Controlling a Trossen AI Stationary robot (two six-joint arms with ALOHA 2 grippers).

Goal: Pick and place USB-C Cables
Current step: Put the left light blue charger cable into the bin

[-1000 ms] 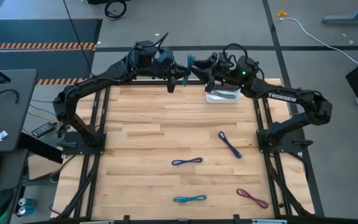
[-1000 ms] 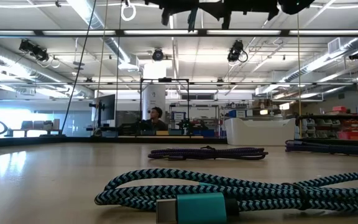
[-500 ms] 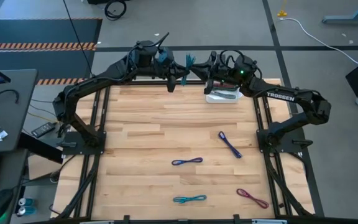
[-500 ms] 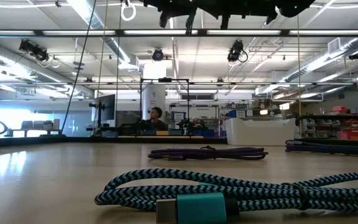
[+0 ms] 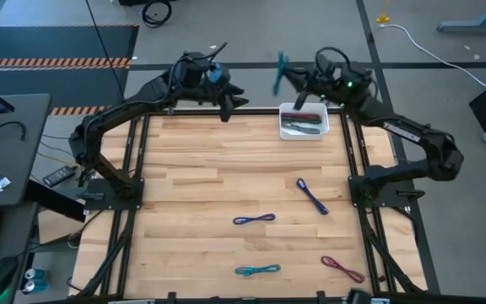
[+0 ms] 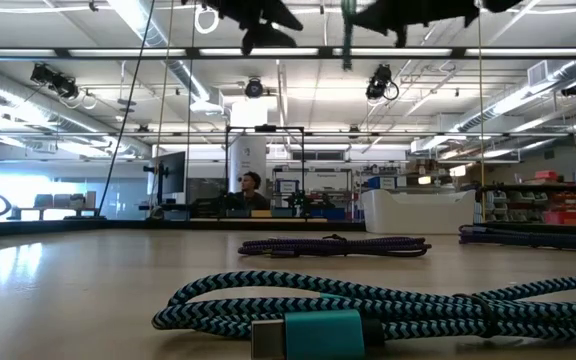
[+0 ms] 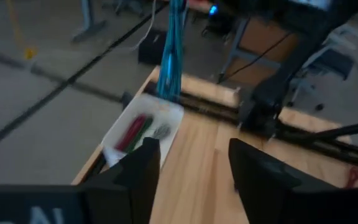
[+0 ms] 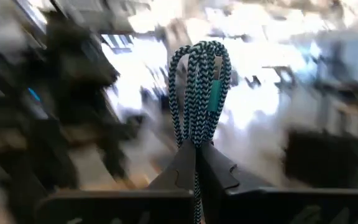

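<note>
Right hand point(image 5: 287, 76), formerly meeting the left hand point(image 5: 229, 105) at the worktop's point(image 5: 209, 169) far edge, now apart and clamped on a teal cable point(image 5: 279, 73) beside the white bin point(image 5: 303, 131); left hand spread empty.

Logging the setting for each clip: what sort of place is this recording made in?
Probably a robotics lab or workshop, not a home. Behind the pale wooden plank table lies a big open hall with strip ceiling lights and stocked storage shelves, and a person sits at a far workstation.

The wooden table point(image 5: 192, 169) carries a white bin point(image 5: 304, 122) and four loose cables — purple point(image 5: 254, 219), blue point(image 5: 312, 196), teal point(image 5: 256, 270), maroon point(image 5: 342, 268).
</note>
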